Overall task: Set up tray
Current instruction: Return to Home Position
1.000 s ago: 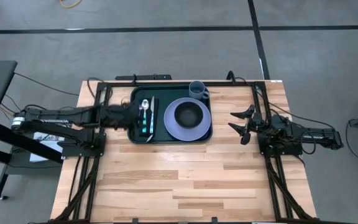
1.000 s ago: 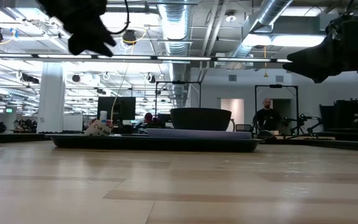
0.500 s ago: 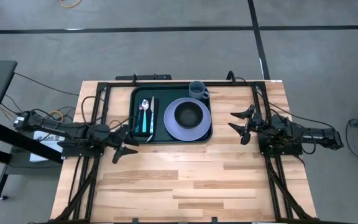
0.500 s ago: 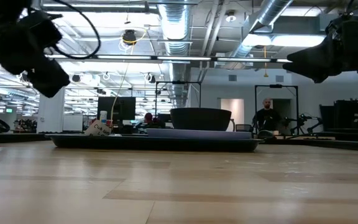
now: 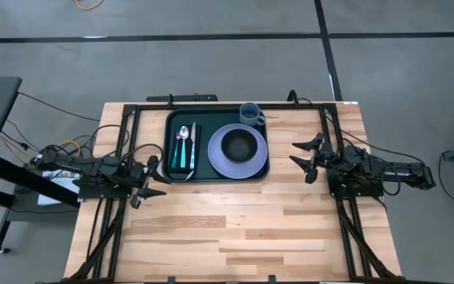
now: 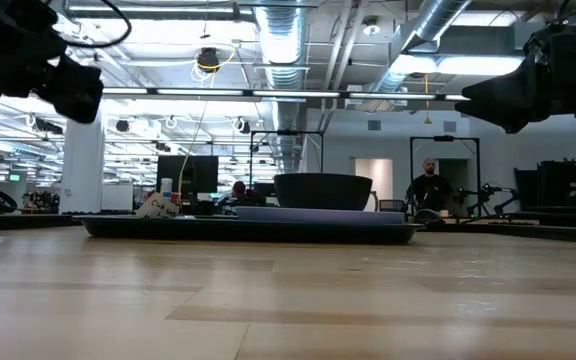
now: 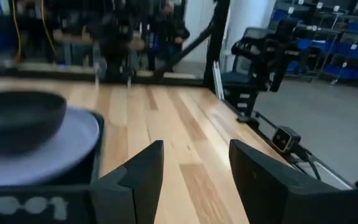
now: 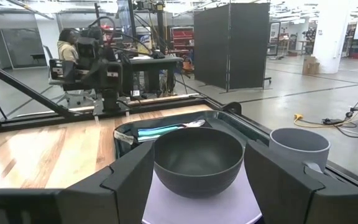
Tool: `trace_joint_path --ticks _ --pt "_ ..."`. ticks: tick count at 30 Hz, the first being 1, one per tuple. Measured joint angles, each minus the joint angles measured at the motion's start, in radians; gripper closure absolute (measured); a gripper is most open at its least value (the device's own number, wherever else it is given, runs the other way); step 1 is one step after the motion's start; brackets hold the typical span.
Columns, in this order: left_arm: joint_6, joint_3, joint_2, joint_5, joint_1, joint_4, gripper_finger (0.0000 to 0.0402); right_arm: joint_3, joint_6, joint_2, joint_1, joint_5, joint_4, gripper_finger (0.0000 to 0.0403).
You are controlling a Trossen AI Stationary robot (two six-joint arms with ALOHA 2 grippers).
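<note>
left gripper (image 5: pixel 145 181), spread and empty, has drawn back off the tray (image 5: pixel 207 118) to the left side; tray sits far-centre, fully laid; right gripper (image 5: pixel 311 158) waits spread at right, so setup looks finished.

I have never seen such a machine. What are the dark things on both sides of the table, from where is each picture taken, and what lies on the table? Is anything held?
The dark things are two robot arms, each ending in a two-finger gripper. One picture looks straight down from above. One looks level across the table top. Two come from cameras on the arms' wrists, looking past their own fingers. On the wooden table stands a dark green tray. In it are a pale purple plate with a dark bowl on it, a grey cup at one corner, and cutlery laid side by side next to the plate. The left gripper hangs over the table to the left of the tray, and the right gripper to its right. Both are open and hold nothing.
</note>
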Motion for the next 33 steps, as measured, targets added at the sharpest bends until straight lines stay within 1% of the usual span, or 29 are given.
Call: trace_joint_path --ticks 2,5,12,14,17,18,21,23,25,28,33 --pt "0.043 0.000 -0.027 -0.008 0.000 -0.001 0.0230 0.000 0.000 0.000 0.000 0.000 0.000 0.0163" --pt "0.075 0.000 -0.053 -0.051 0.000 -0.007 0.0230 0.000 0.000 0.000 0.000 0.000 0.000 0.0163" --pt "0.082 -0.002 -0.051 -0.053 0.000 0.003 0.0230 0.000 0.000 0.000 0.000 0.000 0.000 0.0163" --pt "0.081 -0.008 -0.051 -0.059 0.000 0.038 0.0230 0.000 0.000 0.000 0.000 0.000 0.000 0.0163" --pt "0.073 -0.022 -0.051 -0.079 0.000 0.147 0.0230 0.000 0.000 0.000 0.000 0.000 0.000 0.0163" --pt "0.073 -0.022 -0.052 -0.085 0.000 0.153 0.0230 0.000 0.000 0.000 0.000 0.000 0.000 0.0163" --pt "0.080 -0.022 -0.050 -0.082 0.000 0.109 0.0230 0.000 0.000 0.000 0.000 0.000 0.000 0.0163" --pt "0.081 -0.022 -0.051 -0.072 0.000 0.052 0.0230 0.000 0.000 0.000 0.000 0.000 0.000 0.0163" --pt "0.084 -0.022 -0.036 -0.046 0.000 0.047 0.0230 0.000 0.000 0.000 0.000 0.000 0.000 0.0163" --pt "0.077 -0.022 -0.020 -0.051 -0.002 0.046 0.0230 0.000 0.000 0.000 0.000 0.000 0.000 0.0163" --pt "0.024 -0.022 -0.017 -0.052 -0.002 0.046 0.0230 0.000 0.000 0.000 0.000 0.000 0.000 0.0163"
